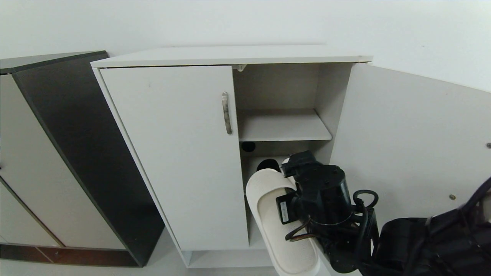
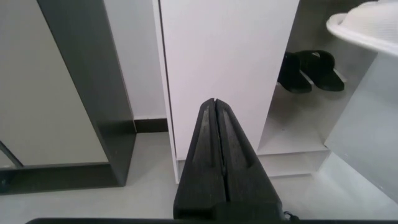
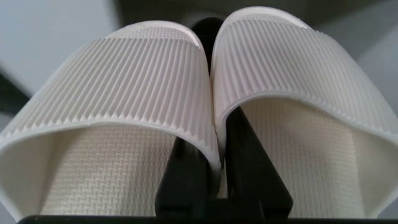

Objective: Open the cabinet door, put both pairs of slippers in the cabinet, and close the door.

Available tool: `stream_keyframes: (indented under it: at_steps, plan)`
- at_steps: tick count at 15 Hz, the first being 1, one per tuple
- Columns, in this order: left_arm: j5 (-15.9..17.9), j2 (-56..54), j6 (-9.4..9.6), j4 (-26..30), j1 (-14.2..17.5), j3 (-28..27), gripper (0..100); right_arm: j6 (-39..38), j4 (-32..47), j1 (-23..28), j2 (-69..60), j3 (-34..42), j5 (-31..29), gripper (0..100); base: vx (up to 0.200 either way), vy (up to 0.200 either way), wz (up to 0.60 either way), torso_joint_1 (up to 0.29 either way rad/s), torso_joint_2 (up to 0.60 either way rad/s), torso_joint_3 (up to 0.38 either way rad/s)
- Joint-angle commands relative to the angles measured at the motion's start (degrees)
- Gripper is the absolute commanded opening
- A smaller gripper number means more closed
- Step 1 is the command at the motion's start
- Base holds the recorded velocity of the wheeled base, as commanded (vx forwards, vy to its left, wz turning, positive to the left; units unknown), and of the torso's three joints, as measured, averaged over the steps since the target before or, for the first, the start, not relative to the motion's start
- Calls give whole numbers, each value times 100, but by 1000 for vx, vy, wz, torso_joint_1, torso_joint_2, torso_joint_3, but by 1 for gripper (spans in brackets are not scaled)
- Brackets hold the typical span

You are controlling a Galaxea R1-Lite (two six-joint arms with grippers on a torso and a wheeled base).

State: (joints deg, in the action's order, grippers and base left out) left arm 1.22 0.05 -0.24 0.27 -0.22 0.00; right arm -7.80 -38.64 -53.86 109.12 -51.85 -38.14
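White ribbed slippers (image 3: 149, 81) hang pinched together by their touching inner edges in my right claw (image 3: 219, 174), just before the open cabinet (image 1: 230, 57), where the black pair (image 2: 311, 70) sits on the middle shelf. They look light, soft and bendy; I judge the strap edges the surest hold. My left claw (image 2: 214, 155) is closed on nothing.

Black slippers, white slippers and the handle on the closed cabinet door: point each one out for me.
Black slippers (image 2: 296, 72): left wrist view, on the strap of one slipper.
White slippers (image 1: 284, 248): head view, on the footbed of the visible slipper.
Door handle (image 1: 227, 113): head view, middle of the metal bar.
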Motion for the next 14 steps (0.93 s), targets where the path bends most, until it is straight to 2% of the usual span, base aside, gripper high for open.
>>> stream_keyframes:
  at_steps: [1, 3, 5, 8, 14]
  plan:
    - [1, 4, -2, 0, 4, 0, 0, -310, 683, -266, -356, -563, -176, 0, 0, 0, 0, 0, 0, 0]
    - [1, 4, 7, 0, 4, 0, 0, -661, 1632, -213, -339, -1249, -642, 0, 0, 0, 0, 0, 0, 0]
    - [1, 4, 7, 0, 4, 0, 0, -802, 1940, -46, -145, -1803, -703, 0, 0, 0, 0, 0, 0, 0]
    - [1, 4, 7, 0, 4, 0, 0, -644, 1940, 235, 233, -2427, -747, 0, 0, 0, 0, 0, 0, 0]
    - [1, 4, 7, 0, 4, 0, 0, -398, 1896, 402, 514, -2594, -738, 0, 0, 0, 0, 0, 0, 0]
